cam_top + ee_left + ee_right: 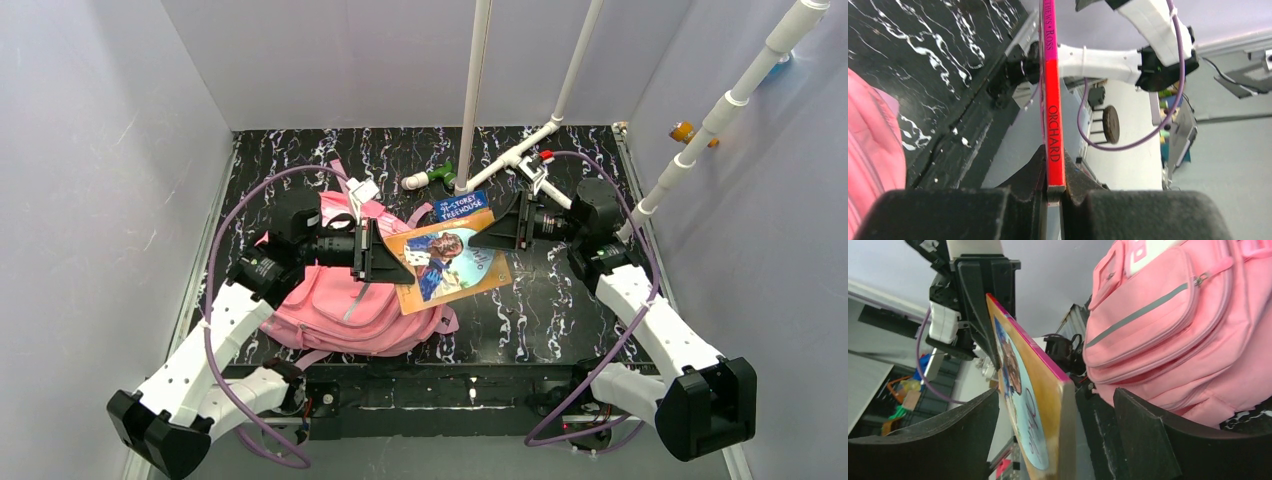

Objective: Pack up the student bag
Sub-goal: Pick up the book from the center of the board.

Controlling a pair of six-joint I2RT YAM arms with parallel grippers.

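Book (450, 262) sits clamped by its spine in left end effector (1054, 187) (red spine, "ORCHARD" legible), right end effector (1055, 392) spread wide around opposite edge, student bag (340, 310) on tabletop (560, 300) beside.

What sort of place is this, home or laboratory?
Probably a laboratory test cell: plain walls box in a black table, left arm and right arm are bolted at its near edge, white pipes rise behind.
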